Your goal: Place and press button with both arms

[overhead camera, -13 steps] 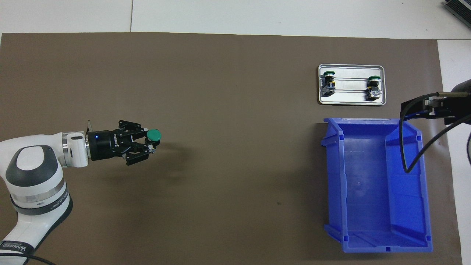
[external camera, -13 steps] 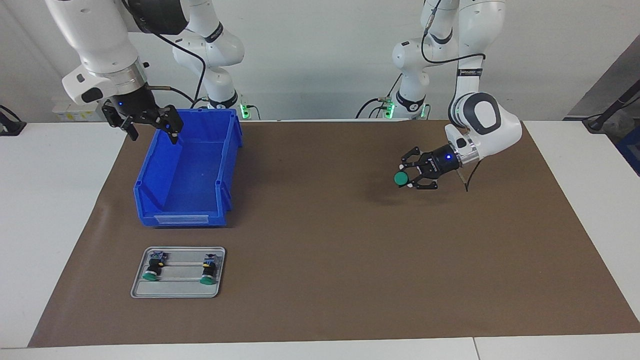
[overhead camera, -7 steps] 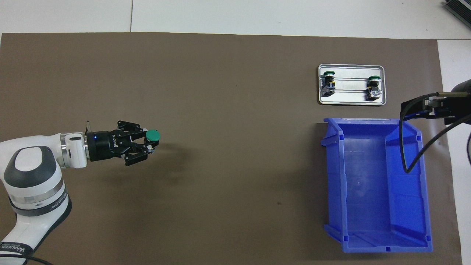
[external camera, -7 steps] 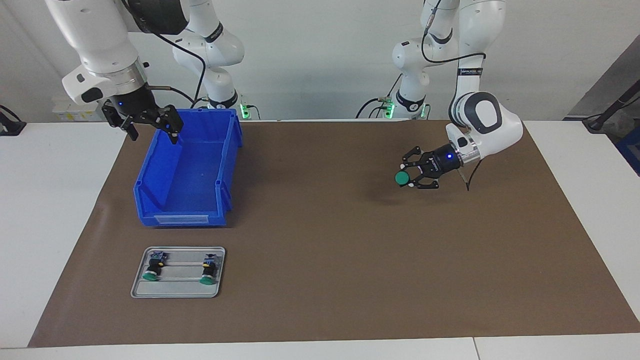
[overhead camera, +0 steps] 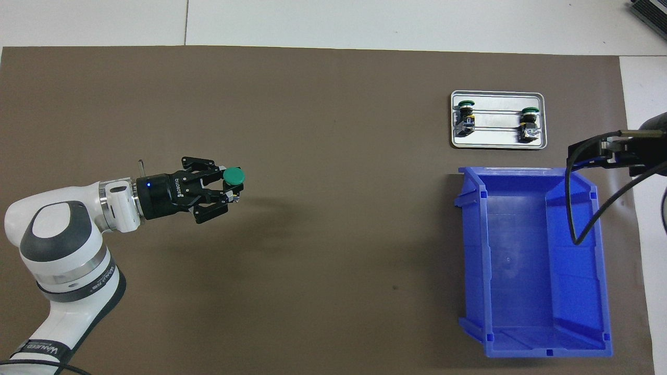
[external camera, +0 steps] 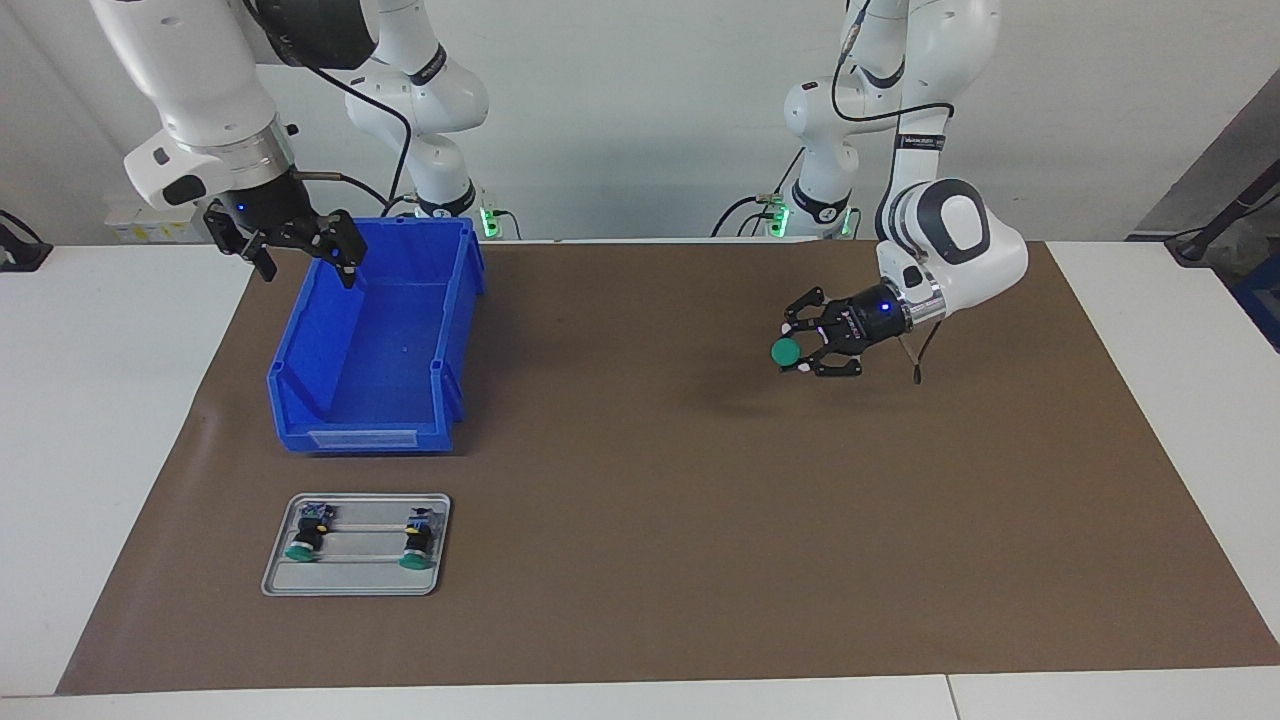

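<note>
Button is being held clear of the brown mat, gripped by the left tool over the desk's left-arm end. The right tool, fingers spread wide, is being kept above the blue bin. Two more buttons are being carried in the tray.

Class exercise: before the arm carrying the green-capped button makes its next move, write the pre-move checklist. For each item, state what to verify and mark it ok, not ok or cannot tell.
1. Left claw shut on the button: ok.
2. Button lifted off the brown mat; shadow lies apart from it: ok.
3. Right claw open, empty, over the blue bin's rim, waiting: ok.
4. Two spare buttons lying in the metal tray: ok.
5. Bin holds nothing: ok.
6. Grip firm enough for pressing: cannot tell.
</note>
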`<state>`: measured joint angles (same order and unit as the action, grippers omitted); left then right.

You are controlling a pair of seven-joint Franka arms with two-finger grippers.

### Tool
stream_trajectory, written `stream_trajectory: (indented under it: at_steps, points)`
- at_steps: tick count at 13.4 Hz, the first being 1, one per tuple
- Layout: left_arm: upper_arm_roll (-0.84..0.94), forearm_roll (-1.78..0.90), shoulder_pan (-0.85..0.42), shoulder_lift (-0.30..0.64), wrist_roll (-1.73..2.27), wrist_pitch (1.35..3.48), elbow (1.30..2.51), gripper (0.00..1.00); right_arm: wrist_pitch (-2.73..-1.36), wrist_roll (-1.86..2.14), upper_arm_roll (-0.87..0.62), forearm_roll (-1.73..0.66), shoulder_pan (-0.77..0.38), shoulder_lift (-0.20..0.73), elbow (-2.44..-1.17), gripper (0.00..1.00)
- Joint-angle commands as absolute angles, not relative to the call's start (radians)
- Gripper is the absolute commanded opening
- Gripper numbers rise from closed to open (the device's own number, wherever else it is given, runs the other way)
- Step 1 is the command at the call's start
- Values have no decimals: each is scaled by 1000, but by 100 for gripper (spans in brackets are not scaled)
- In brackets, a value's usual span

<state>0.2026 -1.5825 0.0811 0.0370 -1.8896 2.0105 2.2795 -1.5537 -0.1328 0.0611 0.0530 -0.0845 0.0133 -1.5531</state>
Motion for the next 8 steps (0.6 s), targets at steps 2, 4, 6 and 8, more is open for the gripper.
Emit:
stream_trajectory:
  at_steps: [2, 4, 6, 8]
  points:
    - [195, -1710, 29, 130, -2024, 2006, 2244, 0, -1551, -104, 58, 26, -75, -2, -1569, 100]
    - [196, -1718, 29, 162, -2104, 1997, 2240, 0, -1551, -104, 58, 26, -75, -2, -1569, 100]
    - [196, -1772, 26, 201, -2176, 1982, 2229, 0, -1551, -104, 58, 26, -75, -2, -1569, 100]
    - [196, -1808, 11, 221, -2209, 1976, 2229, 0, -1551, -104, 58, 26, -75, -2, -1569, 100]
